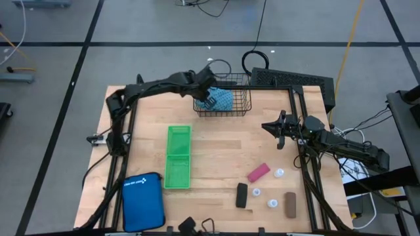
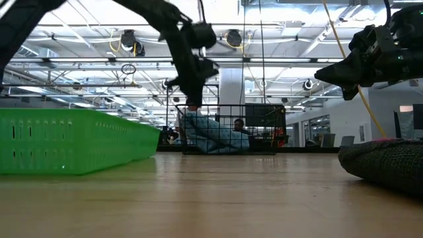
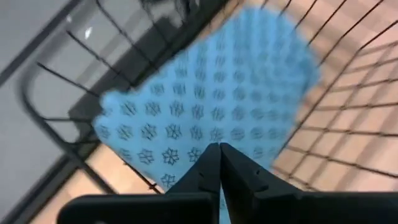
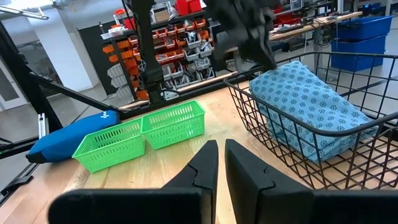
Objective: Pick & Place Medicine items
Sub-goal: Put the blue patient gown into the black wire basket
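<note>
Medicine items (image 1: 266,187) lie untouched; left gripper (image 1: 203,96) and right gripper (image 1: 270,126) jaws pressed together, empty.

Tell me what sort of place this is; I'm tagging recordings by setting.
Probably an industrial lab or workshop: exposed ceiling trusses with hanging lamps, wall racks of orange parts bins, and a wooden table on a taped concrete floor.

The wooden worktop (image 1: 216,141) carries a wire basket (image 1: 223,99) below the left gripper (image 1: 205,98), a green tray (image 1: 178,157), a blue pouch (image 1: 143,201), and pink (image 1: 258,172), black (image 1: 241,195) and brown (image 1: 290,204) pieces among three white bottles (image 1: 272,203).
</note>
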`<state>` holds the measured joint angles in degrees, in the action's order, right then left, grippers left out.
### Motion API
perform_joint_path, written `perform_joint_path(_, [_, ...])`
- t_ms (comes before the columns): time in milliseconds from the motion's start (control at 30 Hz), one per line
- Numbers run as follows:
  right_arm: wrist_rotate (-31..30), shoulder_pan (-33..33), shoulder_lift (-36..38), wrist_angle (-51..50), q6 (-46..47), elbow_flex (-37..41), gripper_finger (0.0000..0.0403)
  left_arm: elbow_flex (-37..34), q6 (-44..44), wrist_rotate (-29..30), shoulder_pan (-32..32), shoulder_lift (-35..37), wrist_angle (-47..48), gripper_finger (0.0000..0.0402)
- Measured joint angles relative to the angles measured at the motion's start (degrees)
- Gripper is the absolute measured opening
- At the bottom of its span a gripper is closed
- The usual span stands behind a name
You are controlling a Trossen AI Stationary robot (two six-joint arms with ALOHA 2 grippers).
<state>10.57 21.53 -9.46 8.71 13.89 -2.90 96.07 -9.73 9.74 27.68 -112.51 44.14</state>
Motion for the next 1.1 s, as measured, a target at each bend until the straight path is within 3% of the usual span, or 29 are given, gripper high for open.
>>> perform_joint_path(233, [0.0, 0.0, 0.0, 0.0, 0.0, 0.0, 0.0020, 0.0, -1.0, 4.0, 0.6, -4.0, 2.7, 0.0017])
perform_joint_path(367, [0.0, 0.0, 0.0, 0.0, 0.0, 0.0, 0.0020, 0.0, -1.3, 1.9, 0.7, -4.9, 2.2, 0.0004])
perform_joint_path(633, [0.0, 0.0, 0.0, 0.0, 0.0, 0.0, 0.0020, 0.2, -2.7, -0.3, 0.8, -7.7, 0.0, 0.0024])
perform_joint_path(867, [0.0, 0.0, 0.0, 0.0, 0.0, 0.0, 0.0020, 0.3, -3.2, -4.0, 0.9, -10.6, -2.5, 0.0005])
perform_joint_path(1100, [0.0, 0.0, 0.0, 0.0, 0.0, 0.0, 0.0020, -0.1, -2.0, -3.9, 1.0, -7.9, -3.0, 0.0035])
